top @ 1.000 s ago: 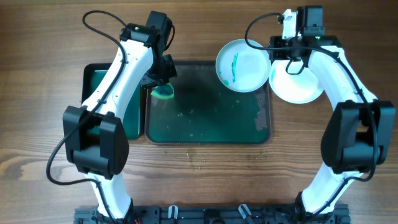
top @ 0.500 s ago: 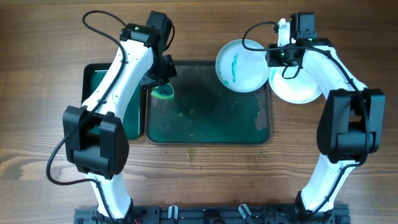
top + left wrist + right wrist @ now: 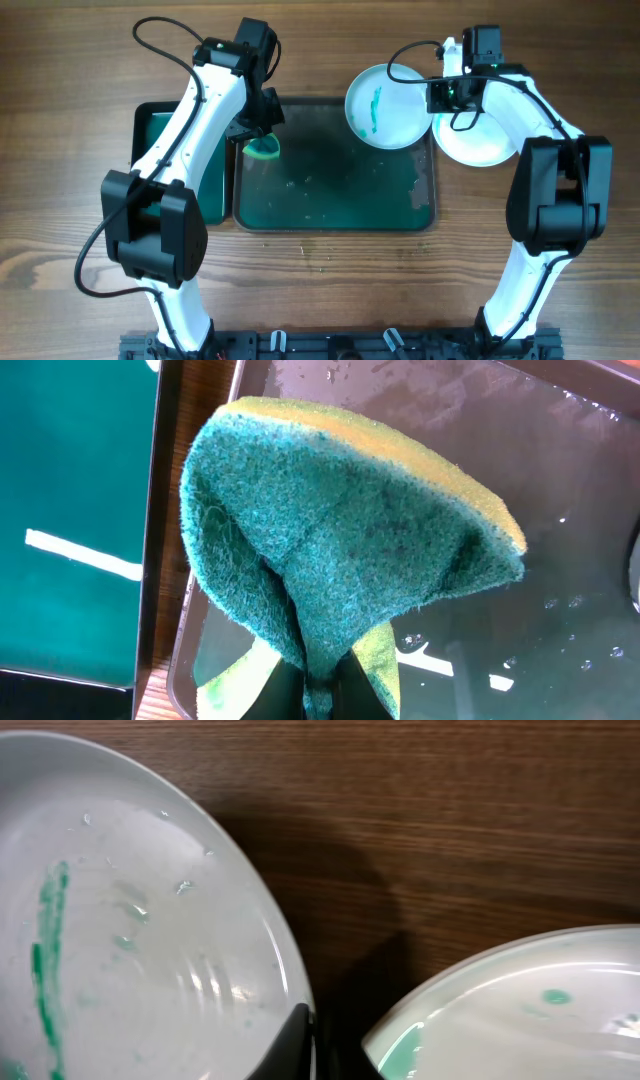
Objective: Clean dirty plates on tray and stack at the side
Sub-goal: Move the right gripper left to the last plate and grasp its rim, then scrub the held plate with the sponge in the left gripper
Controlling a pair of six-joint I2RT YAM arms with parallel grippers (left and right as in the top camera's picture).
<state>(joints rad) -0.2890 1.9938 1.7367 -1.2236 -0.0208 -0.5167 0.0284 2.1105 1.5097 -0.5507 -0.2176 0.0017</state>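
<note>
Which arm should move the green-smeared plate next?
Right. The right claw pinches the smeared plate at its rim; the left claw is across the tray, holding the sponge.

Left arm (image 3: 200, 110) stretches forward, left gripper (image 3: 320, 692) pointing down, jaws pinched on the sponge (image 3: 340, 540). Right arm (image 3: 532, 112) bows inward at the far side, right gripper (image 3: 438, 97) low, jaws closed on a plate (image 3: 388, 108)'s rim
</note>
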